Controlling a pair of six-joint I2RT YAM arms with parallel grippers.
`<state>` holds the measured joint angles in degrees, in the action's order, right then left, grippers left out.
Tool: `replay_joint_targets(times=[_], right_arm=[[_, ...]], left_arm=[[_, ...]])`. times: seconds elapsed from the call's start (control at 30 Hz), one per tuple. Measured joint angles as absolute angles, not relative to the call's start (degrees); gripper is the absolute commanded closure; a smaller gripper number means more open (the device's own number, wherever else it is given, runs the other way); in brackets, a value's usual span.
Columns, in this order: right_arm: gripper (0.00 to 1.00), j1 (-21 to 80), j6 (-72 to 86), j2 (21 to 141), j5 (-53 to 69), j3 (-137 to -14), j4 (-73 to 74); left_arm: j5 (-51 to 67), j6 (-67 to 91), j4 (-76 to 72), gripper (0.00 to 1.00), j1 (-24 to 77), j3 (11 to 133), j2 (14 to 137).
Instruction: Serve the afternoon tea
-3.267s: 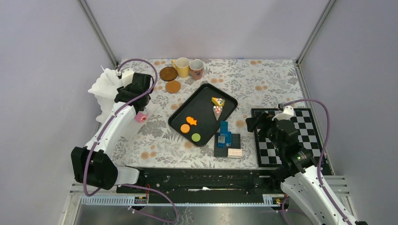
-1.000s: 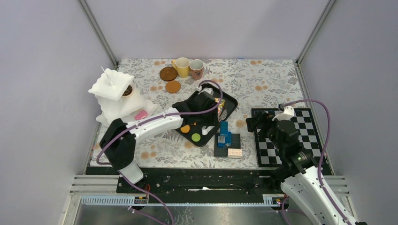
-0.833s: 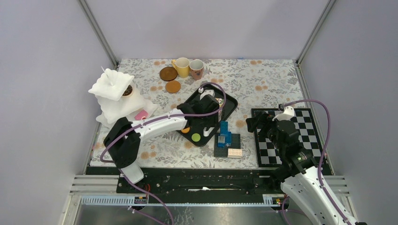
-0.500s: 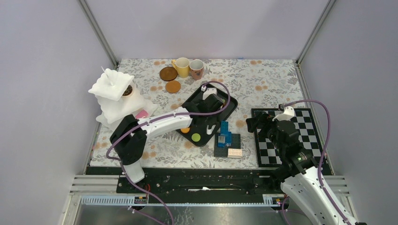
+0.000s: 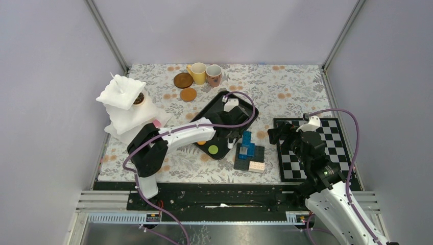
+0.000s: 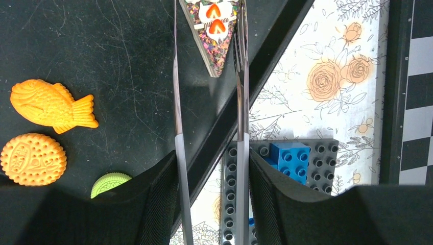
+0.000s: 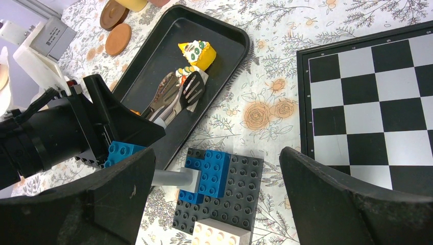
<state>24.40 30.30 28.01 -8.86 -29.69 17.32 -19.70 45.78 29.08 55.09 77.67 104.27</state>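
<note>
My left gripper [image 6: 209,168] is shut on metal tongs [image 6: 241,76] and reaches over the black tray [image 5: 201,122]. The tong arms flank a triangular cake slice [image 6: 214,30] closely on both sides. A yellow cake [image 7: 198,52] lies just beyond the slice. A fish cookie [image 6: 51,104], an orange cookie [image 6: 33,159] and a green cookie [image 6: 111,182] lie at the tray's near end. A yellow mug [image 5: 198,73], a patterned mug [image 5: 214,75] and two brown coasters [image 5: 183,80] stand at the back. My right gripper [image 7: 217,158] is open and empty above the chessboard's left edge.
A blue and black brick stack [image 5: 248,153] sits just right of the tray, close to my left gripper. A chessboard [image 5: 311,148] lies at the right. A white tiered stand [image 5: 122,104] at the left holds a brown donut [image 5: 138,98] and a pink cake [image 5: 155,123].
My left arm has swung from the white stand across to the tray and moved right along it, bringing the tongs around the cake slice. The right arm has not moved.
</note>
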Motion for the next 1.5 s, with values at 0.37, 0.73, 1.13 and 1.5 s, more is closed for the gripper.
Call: replay_joint_targets(times=[0.37, 0.73, 1.13, 1.5], right_arm=[[0.02, 24.4, 30.3, 27.83, -8.88, -29.69, 17.3], [0.02, 24.4, 30.3, 27.83, -8.88, -29.69, 17.32], [0.02, 24.4, 30.28, 27.83, -8.88, -29.69, 17.3], [0.02, 24.4, 30.28, 27.88, -8.88, -29.69, 17.3]], left_arm=[[-21.1, 46.35, 29.1, 0.8, 55.2, 77.67, 104.44], [-21.43, 46.35, 29.34, 0.95, 55.2, 77.67, 104.44], [-23.64, 46.13, 31.4, 1.0, 55.2, 77.47, 102.02], [-25.17, 45.98, 33.12, 1.0, 55.18, 77.17, 99.44]])
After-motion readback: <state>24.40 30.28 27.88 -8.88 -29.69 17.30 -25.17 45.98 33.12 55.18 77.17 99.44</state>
